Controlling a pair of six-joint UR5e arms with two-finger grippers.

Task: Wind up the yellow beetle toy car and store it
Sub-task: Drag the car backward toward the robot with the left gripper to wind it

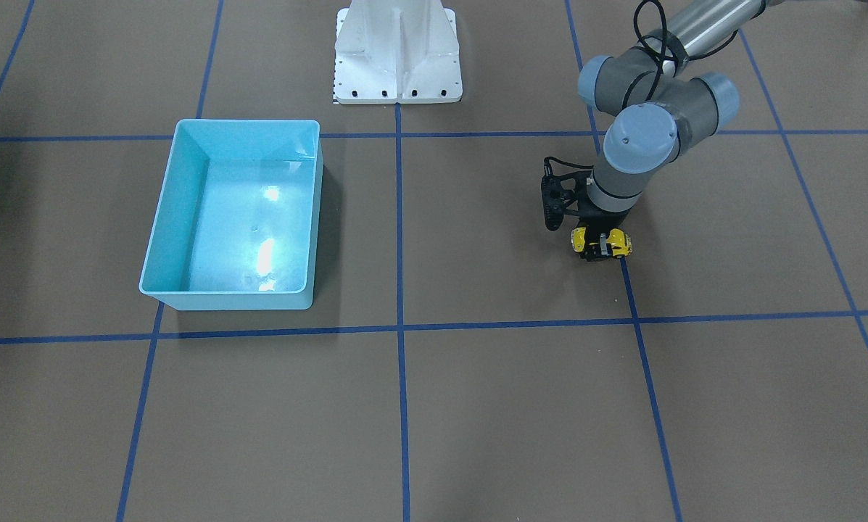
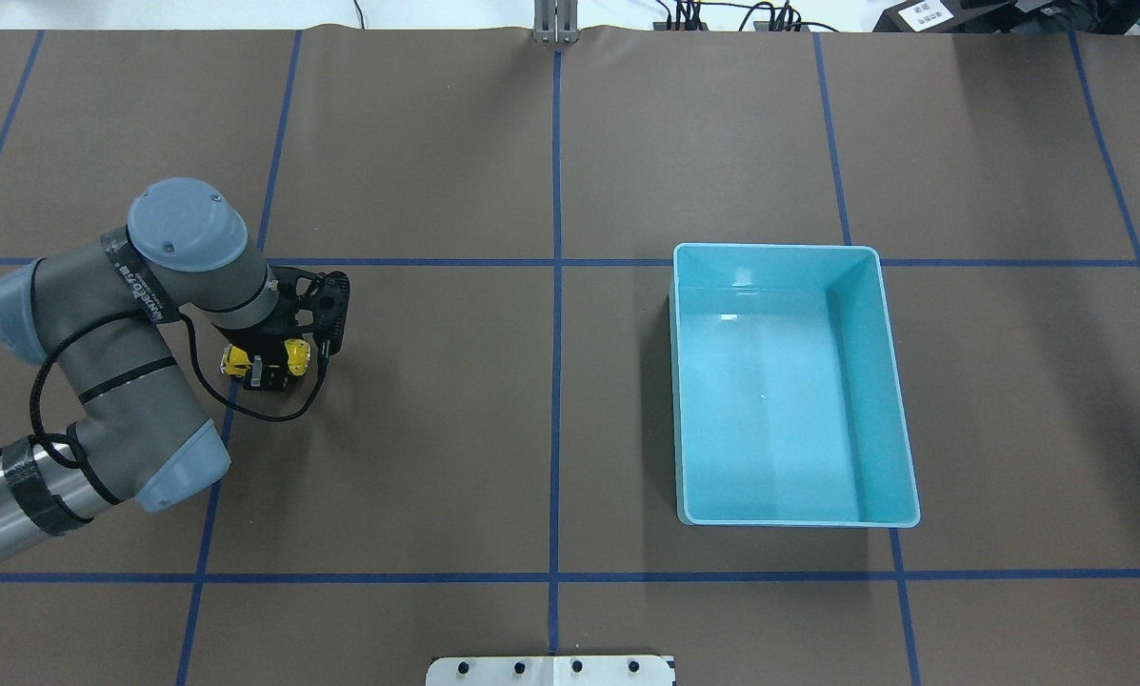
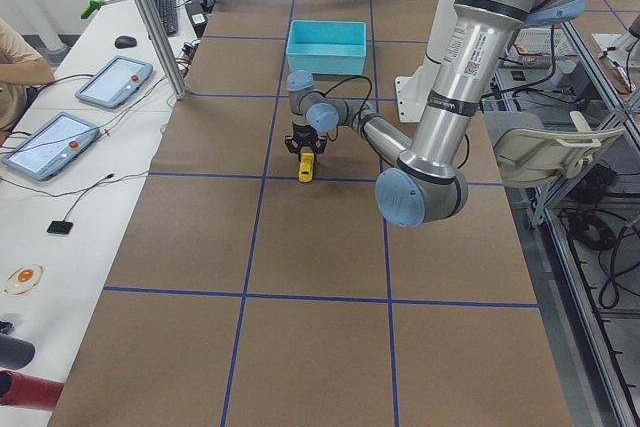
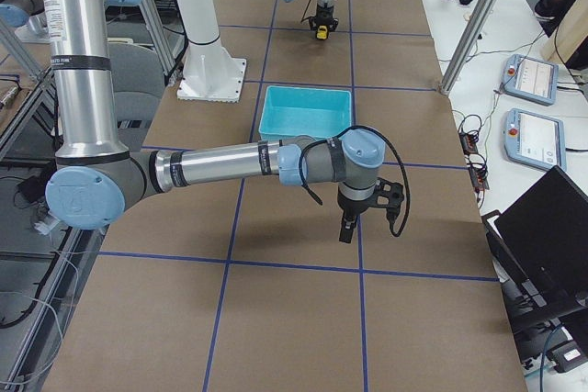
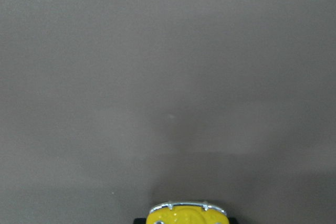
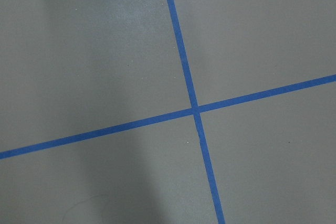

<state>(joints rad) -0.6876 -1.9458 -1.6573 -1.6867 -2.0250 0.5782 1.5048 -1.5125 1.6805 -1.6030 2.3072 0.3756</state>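
Note:
The yellow beetle toy car [image 1: 581, 239] stands low at the table, on the robot's left side, by a blue tape line. My left gripper [image 1: 600, 245] points straight down over it, with a finger on either side of its body, shut on it. The overhead view shows the car [image 2: 295, 354] between the fingers of the left gripper [image 2: 267, 367]. The left wrist view shows only the car's yellow end with a chrome bumper [image 5: 184, 214] at the bottom edge. My right gripper [image 4: 347, 227] shows only in the exterior right view, so I cannot tell whether it is open or shut.
The light blue bin [image 2: 779, 400] stands open and empty on the robot's right half, well away from the car; it also shows in the front view [image 1: 162, 217]. The white robot base [image 1: 397, 54] stands at the table's middle edge. Blue tape lines grid the brown table.

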